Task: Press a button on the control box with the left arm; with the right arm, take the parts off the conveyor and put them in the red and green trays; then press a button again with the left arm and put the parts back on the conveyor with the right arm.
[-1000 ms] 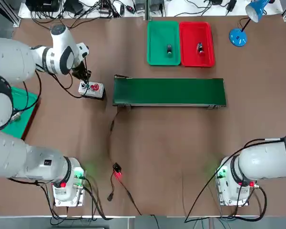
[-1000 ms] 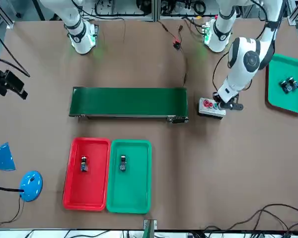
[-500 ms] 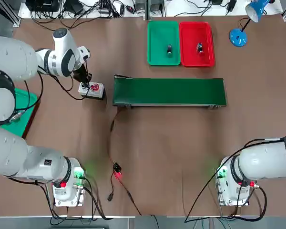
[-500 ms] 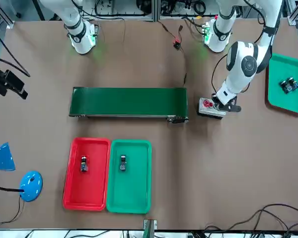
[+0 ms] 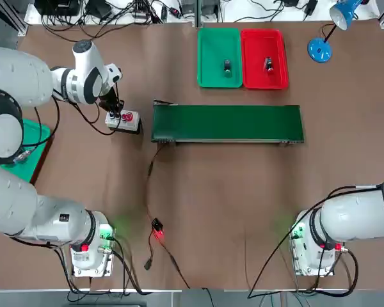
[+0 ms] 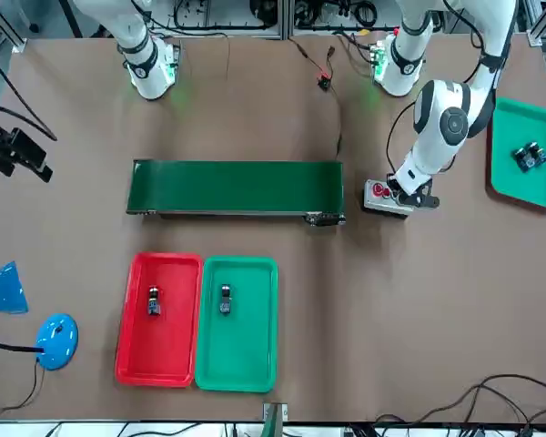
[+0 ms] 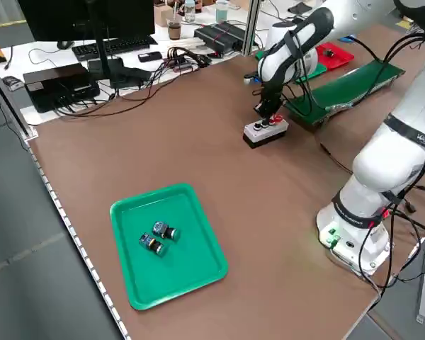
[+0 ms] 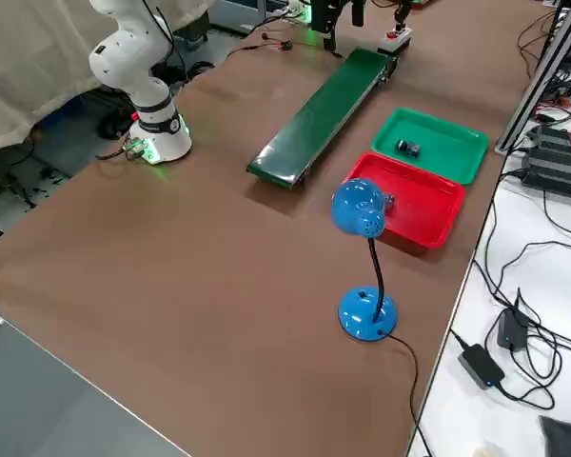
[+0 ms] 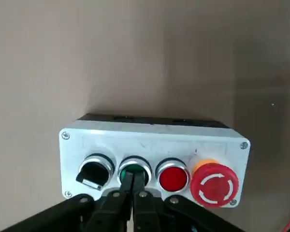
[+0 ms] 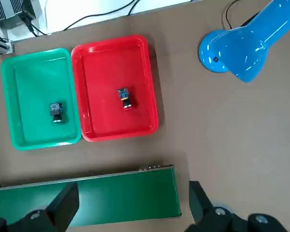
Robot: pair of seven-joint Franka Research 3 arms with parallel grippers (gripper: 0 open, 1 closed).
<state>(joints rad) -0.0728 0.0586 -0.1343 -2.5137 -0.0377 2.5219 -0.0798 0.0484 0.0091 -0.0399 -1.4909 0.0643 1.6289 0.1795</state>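
The control box (image 9: 153,166) sits on the brown table (image 5: 211,204) just off the end of the green conveyor (image 5: 227,123), on the left arm's side. Along its face run a black selector knob (image 9: 94,170), a green button (image 9: 134,169), a red button (image 9: 173,176) and a red mushroom stop (image 9: 214,182). The left gripper (image 9: 133,182) points down at the box with its fingers pressed together, their tips resting at the green button. The left arm reaches out from its base, bent at the elbow, wrist hanging over the box's outer end.

The conveyor belt is bare. Beyond it, the green tray (image 5: 219,57) and the red tray (image 5: 264,59) lie side by side, each with one small part: the green tray's part (image 5: 227,66) and the red tray's part (image 5: 267,64). The right gripper (image 10: 130,208) hangs high above the conveyor's far end, its fingers spread wide and holding nothing.

Another green tray (image 7: 168,244) with two small parts (image 7: 156,237) lies at the table's left edge. A blue desk lamp (image 8: 364,257) stands past the red tray.
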